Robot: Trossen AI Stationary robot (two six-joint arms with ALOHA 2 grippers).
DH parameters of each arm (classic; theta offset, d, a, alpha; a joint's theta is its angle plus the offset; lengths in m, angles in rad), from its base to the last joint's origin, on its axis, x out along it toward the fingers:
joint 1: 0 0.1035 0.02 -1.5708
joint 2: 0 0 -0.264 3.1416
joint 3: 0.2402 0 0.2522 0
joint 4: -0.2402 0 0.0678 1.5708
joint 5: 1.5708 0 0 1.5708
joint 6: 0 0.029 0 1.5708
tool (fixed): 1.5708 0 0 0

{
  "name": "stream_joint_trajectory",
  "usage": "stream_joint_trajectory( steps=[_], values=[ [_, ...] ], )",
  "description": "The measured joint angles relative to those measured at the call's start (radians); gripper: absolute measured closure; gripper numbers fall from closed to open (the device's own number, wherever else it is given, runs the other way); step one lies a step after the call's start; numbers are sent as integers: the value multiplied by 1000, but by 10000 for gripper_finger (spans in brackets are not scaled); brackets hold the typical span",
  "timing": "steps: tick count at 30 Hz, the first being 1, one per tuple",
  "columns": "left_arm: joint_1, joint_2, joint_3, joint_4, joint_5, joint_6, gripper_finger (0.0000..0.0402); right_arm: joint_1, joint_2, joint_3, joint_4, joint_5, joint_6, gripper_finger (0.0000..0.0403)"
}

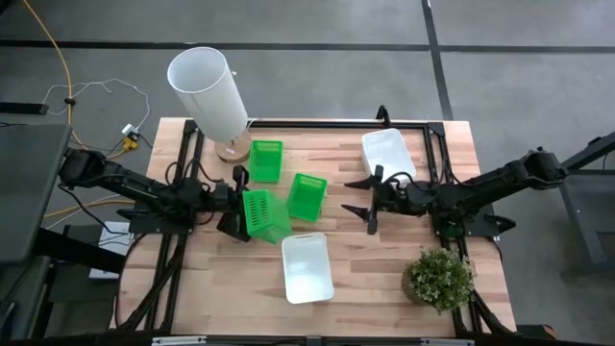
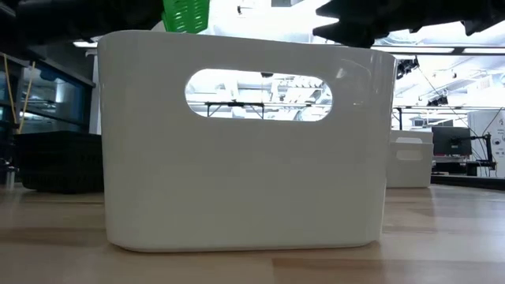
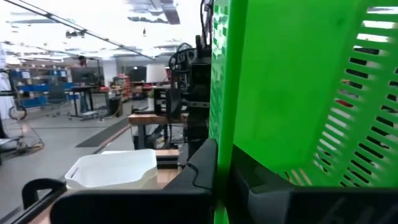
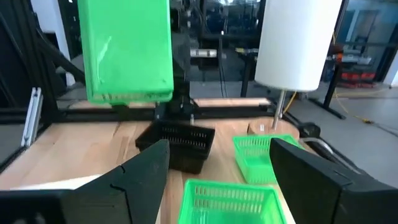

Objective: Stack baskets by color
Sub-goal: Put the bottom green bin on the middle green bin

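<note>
My left gripper (image 1: 240, 202) is shut on a bright green basket (image 1: 265, 214), which hangs tipped on its side in the air; the right wrist view shows its bottom (image 4: 127, 53). A black slotted basket (image 4: 180, 146) stands on the table below it. Two more green baskets (image 1: 266, 160) (image 1: 307, 195) rest on their bottoms nearby. One white basket (image 1: 307, 267) stands near the front, another (image 1: 387, 154) at the far right. My right gripper (image 1: 370, 204) hovers open at the middle right, touching nothing. My left gripper pinches one slotted wall of the green basket (image 3: 219, 124), which stands edge-on between the two fingers (image 3: 202, 165). The fingers come level from the table's left. The basket is lifted clear of the table, its open side toward the left arm.
A tall white cylinder (image 1: 209, 91) on a wooden base (image 1: 231, 151) stands at the far left. A small potted plant (image 1: 439, 277) sits at the near right corner. Bare wood lies between the near white basket and the plant. The black basket also shows in the low view.
</note>
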Motion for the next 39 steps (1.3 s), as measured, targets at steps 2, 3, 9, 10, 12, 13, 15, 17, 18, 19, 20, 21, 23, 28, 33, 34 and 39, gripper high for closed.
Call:
stream_joint_trajectory(
  steps=[2, 3, 9, 10, 12, 13, 15, 17, 18, 19, 20, 21, 23, 28, 33, 34, 39],
  values=[
    [-1, 1, 0, -5, 14, 0, 401, 0, 0, 0, -14, 1, 5, 149],
    [-1, 1, 0, -8, 25, 0, 401, 0, 0, 0, -17, 1, 12, 156],
    [-2, 1, 0, -18, 57, -18, 401, -2, 0, 0, -24, 5, 24, 248],
    [-2, 1, 0, -19, 57, -18, 401, -4, 0, 0, -23, 5, 23, 272],
    [-2, 1, 0, -26, 56, -19, 401, -9, 0, 0, -24, 5, 21, 326],
    [-2, 1, 0, -31, 56, -19, 401, -13, 0, 0, -24, 5, 16, 355],
    [-2, 1, 1, -39, 56, -18, 401, -19, 0, 0, -26, 5, 2, 390],
    [-2, 1, 1, -61, 50, -18, 401, -20, 0, 0, -29, 9, -2, 386],
    [-2, 1, 1, -69, 45, -18, 401, -20, 0, 0, -28, 13, -3, 383],
    [-2, 1, 1, -75, 40, -18, 401, -20, 0, 0, -28, 16, -5, 384],
    [-2, 1, 1, -78, 36, -18, 401, -20, 0, 0, -29, 16, -7, 388],
    [-2, 1, 1, -81, 27, -18, 401, -20, 0, 0, -29, 16, -13, 395],
    [-2, 1, 1, -79, 18, -18, 401, -20, 0, 0, -28, 16, -21, 400],
    [-2, 1, 3, -80, -28, -49, 401, -20, 0, 0, -28, 16, -13, 402],
    [-2, 38, 135, -354, -199, -193, 401, -20, 0, 0, -28, 23, -13, 402],
    [-1, 57, 187, -455, -246, -231, 401, -20, 0, 0, -28, 28, -13, 402],
    [-1, 222, 464, -929, -506, -438, 401, -20, 0, 0, -24, 31, -10, 402]
  ],
)
